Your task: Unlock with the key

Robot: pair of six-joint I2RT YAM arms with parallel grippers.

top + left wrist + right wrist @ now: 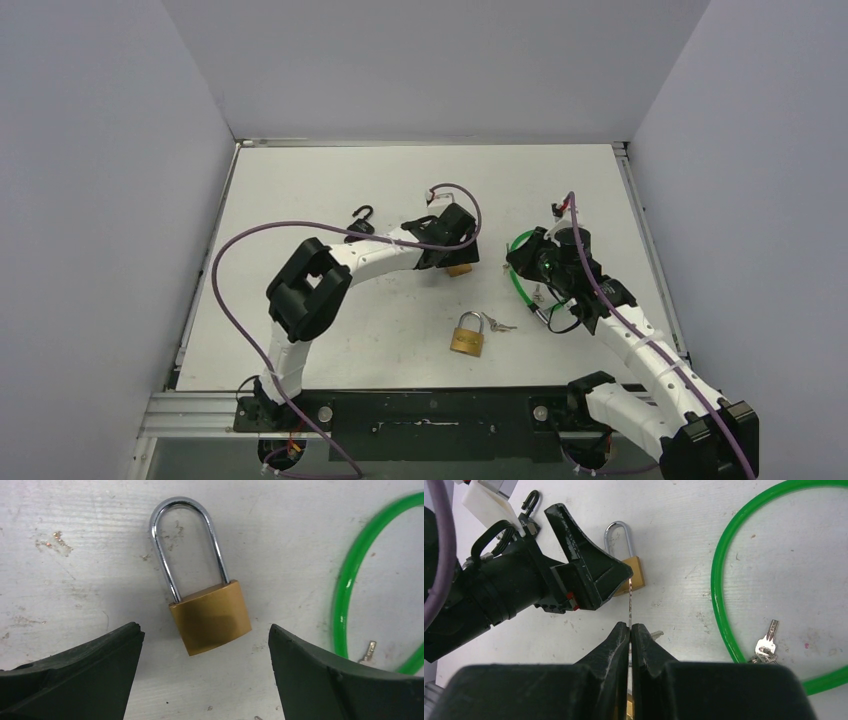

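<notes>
- My left tool (205, 630) is wide open, one finger on each side of the padlock (638, 572) and neither touching it.
- The padlock lies flat on the surface (75, 555). Both legs of its shackle are seated in the brass body, so I judge it locked.
- My right tool (630, 626) is closed on a thin metal blade. I take this for the key (630, 600) seen edge-on, its tip well above and to the right of the padlock's body.
- A green ring (714, 587) lies further right, with spare keys (766, 641) inside it.
- The key seems picked up. Steadying the lock, inserting and turning are left.
</notes>
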